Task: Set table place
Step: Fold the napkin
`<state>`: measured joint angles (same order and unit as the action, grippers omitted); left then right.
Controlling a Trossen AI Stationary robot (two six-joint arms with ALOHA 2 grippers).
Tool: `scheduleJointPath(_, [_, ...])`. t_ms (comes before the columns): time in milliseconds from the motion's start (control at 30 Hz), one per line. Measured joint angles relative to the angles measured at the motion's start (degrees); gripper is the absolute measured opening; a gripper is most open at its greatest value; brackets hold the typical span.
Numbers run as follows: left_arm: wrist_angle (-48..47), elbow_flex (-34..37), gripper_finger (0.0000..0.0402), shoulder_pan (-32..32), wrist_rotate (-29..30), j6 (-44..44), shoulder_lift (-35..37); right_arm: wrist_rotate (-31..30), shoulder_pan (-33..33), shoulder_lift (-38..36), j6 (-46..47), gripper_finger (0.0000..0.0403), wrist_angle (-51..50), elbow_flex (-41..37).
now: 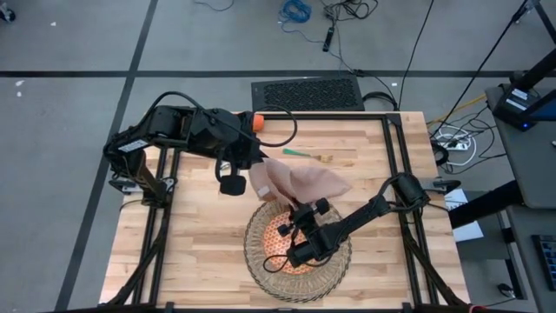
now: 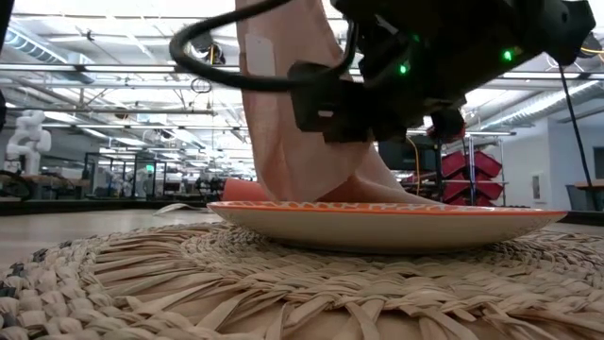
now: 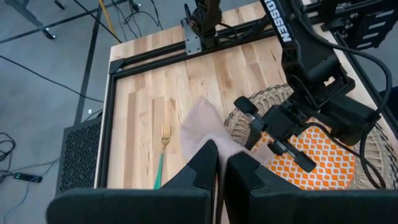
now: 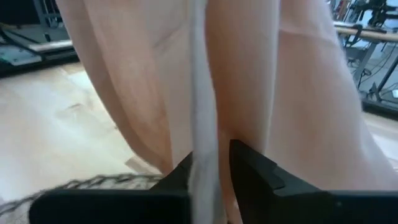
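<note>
Napkin (image 1: pixel 304 183), a beige cloth, hangs lifted above the tabletop (image 1: pixel 200 235), its upper edge pinched between the closed fingers of the left gripper (image 3: pixel 221 163) while its lower folds drape onto the orange-patterned plate (image 3: pixel 323 155). The left arm reaches in from the far left corner, bent at the elbow, with its wrist angled toward the table's middle. The right arm stretches in from the right edge, low and nearly straight, so that the right gripper (image 4: pixel 208 165) sits over the plate; its fingers are slightly open around a fold of the same cloth, which fills almost the whole right wrist view. The plate rests on the round woven placemat (image 1: pixel 261 261) at the near middle of the table, and much of its pattern is covered by the right arm and the cloth. A green-handled fork (image 1: pixel 306 156) lies flat on the bare wood beyond the napkin, well apart from the plate. An orange object (image 1: pixel 257 122) shows beside the left arm's wrist, too hidden to identify. In the low view the napkin's top is cut off.
</note>
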<state>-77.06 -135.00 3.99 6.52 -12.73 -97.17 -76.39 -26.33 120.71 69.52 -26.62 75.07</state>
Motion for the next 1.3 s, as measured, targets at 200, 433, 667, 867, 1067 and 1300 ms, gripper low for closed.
scheduleJointPath(200, [0.0,0.0,0.0000,0.0,0.0,0.1,0.0,-0.5,0.0,-1.2,-2.6,0.0045,0.2,0.0])
scheduleJointPath(433, [-0.3,0.0,0.0000,0.0,0.0,0.5,0.0,-0.5,-0.5,-1.3,-5.1,0.0003,0.9,0.0])
scheduleJointPath(667, [-0.5,0.0,0.0000,0.0,0.1,0.0,0.0,-2.6,-2.1,-1.6,-12.1,0.0000,1.2,3.3])
scheduleJointPath(867, [-0.8,0.0,0.0000,0.7,4.2,-2.1,0.5,-7.0,-5.9,-5.8,-30.8,0.0000,1.1,11.5])
scheduleJointPath(1067, [-0.8,0.0,0.0000,3.2,10.9,-3.0,3.8,-13.5,-12.1,-11.7,-48.8,0.0000,1.2,19.0])
scheduleJointPath(1300, [1.2,0.0,0.0000,9.0,16.2,-1.5,10.1,-13.7,-15.9,-18.0,-68.0,0.0000,1.3,27.1])
